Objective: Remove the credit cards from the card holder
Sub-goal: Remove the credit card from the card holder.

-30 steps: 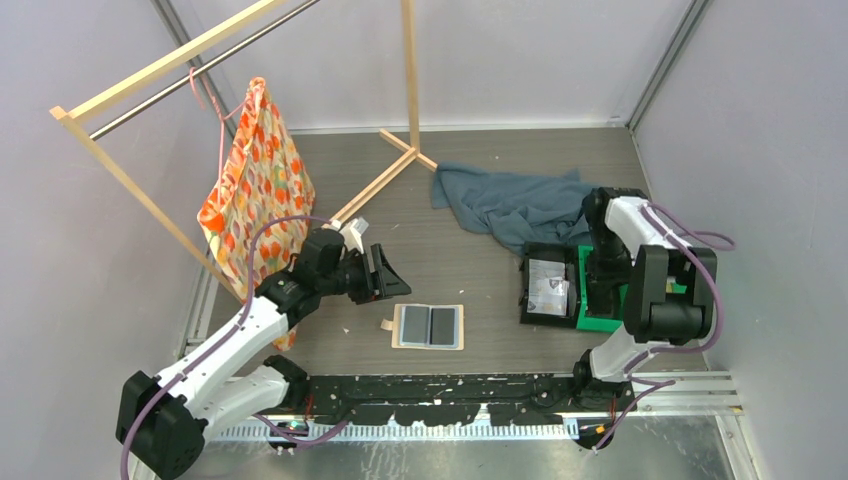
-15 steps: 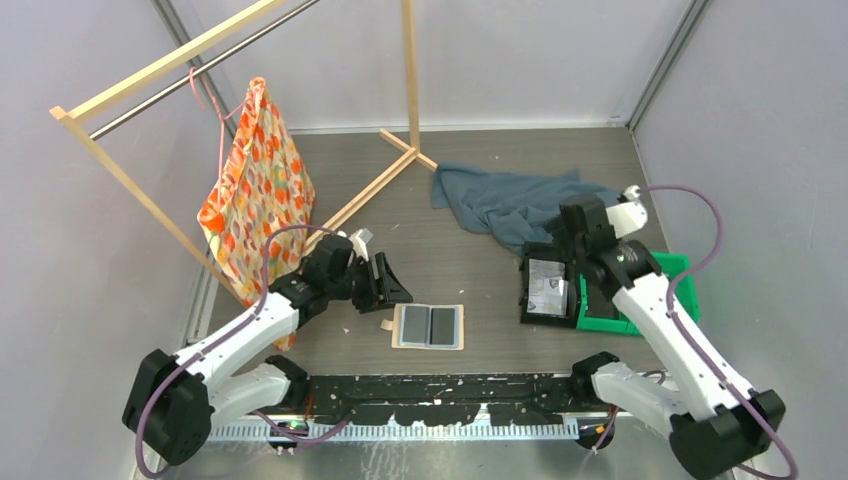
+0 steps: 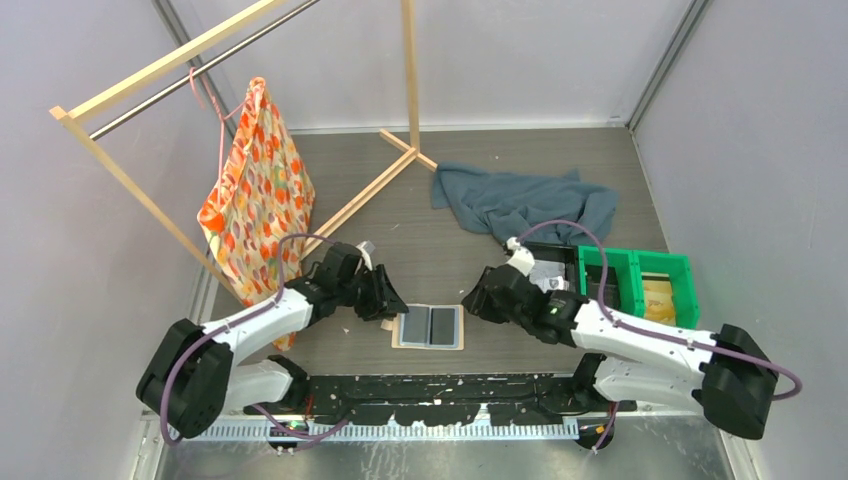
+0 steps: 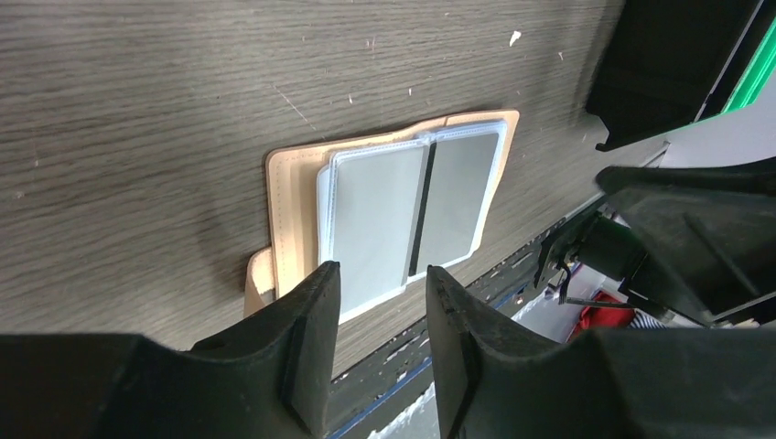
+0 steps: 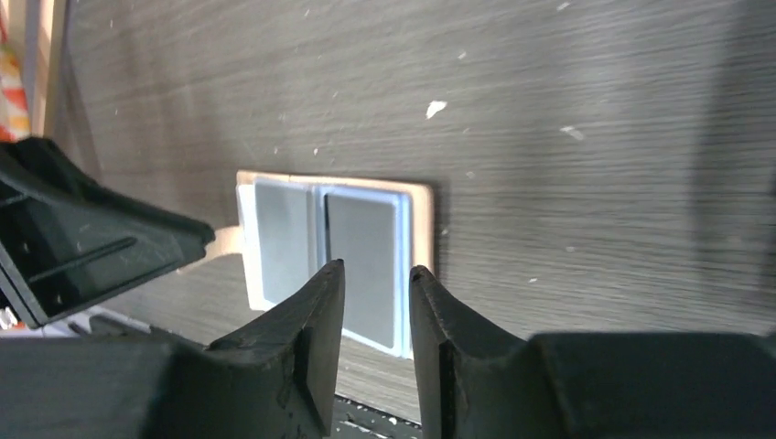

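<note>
The tan card holder [image 3: 428, 346] lies open and flat near the table's front edge, its little tab [image 3: 386, 325] pointing left. Two dark grey credit cards [image 3: 416, 325] [image 3: 444, 324] sit side by side in its pale pockets. My left gripper [image 3: 390, 303] hovers just left of the holder, open and holding nothing; in the left wrist view the gripper [image 4: 382, 271] frames the left card [image 4: 375, 219]. My right gripper [image 3: 478, 300] hangs just right of the holder. In the right wrist view that gripper [image 5: 376, 267] stands narrowly open over the right card [image 5: 361, 242], holding nothing.
A green bin [image 3: 633, 275] stands at the right, with a black tray [image 3: 560, 262] partly hidden behind the right arm. A blue-grey cloth [image 3: 520, 205] lies at the back. A wooden rack [image 3: 408, 70] holds an orange patterned bag [image 3: 258, 190] at the left.
The right arm has swung left from the green bin down to the holder's right side. The left arm has moved closer to the holder's left edge. Both grippers' jaws have narrowed.
</note>
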Robot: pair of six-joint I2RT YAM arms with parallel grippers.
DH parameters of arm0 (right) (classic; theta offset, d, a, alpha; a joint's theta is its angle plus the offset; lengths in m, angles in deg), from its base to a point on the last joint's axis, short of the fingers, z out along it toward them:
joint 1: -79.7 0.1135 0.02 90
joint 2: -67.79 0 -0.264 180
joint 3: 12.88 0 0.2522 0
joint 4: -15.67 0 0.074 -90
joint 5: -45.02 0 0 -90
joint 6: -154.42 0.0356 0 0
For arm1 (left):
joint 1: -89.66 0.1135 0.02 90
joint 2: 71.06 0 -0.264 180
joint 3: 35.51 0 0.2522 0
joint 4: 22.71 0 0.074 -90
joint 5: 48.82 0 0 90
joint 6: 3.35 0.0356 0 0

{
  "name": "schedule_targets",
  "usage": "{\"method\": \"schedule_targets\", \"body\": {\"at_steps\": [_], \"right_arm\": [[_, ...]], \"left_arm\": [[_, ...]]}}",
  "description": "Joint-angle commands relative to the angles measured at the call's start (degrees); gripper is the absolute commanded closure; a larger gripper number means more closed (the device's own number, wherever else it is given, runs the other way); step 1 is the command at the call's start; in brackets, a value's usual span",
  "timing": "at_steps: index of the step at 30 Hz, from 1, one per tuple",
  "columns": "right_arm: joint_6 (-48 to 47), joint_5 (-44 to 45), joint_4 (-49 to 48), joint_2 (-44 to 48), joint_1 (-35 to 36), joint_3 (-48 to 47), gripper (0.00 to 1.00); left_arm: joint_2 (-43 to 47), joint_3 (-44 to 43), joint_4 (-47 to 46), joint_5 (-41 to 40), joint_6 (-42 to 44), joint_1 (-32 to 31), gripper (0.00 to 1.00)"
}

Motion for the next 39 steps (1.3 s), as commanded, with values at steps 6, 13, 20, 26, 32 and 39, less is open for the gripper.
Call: {"method": "schedule_targets", "body": {"at_steps": [6, 13, 20, 26, 32, 39], "right_arm": [[4.32, -5.37, -18.15, -13.06, 7.13, -1.11, 0.69], [7.25, -6.32, -25.8, -21.63, 7.29, -1.51, 0.73], [8.83, -5.68, -26.15, -25.01, 7.29, -0.58, 0.81], [8.85, -5.58, -26.52, -24.88, 7.3, 0.35, 0.86], [8.93, -5.77, -27.55, -25.2, 7.35, 0.26, 0.87], [9.62, -5.93, -28.76, -26.42, 7.28, 0.95, 0.86]], "left_arm": [[-4.29, 1.48, -8.32, 1.79, 1.65, -0.22, 0.61], [-6.07, 2.51, -9.6, 2.64, 1.32, -0.49, 0.61], [-5.53, 3.17, -11.59, 3.6, 1.22, -0.58, 0.62], [1.41, 3.02, -10.11, 1.52, 2.25, -1.5, 0.62], [0.33, 3.16, -14.54, 6.54, 2.08, -1.93, 0.61], [-6.29, 3.4, -15.82, 5.48, 1.49, -2.11, 0.56]]}}
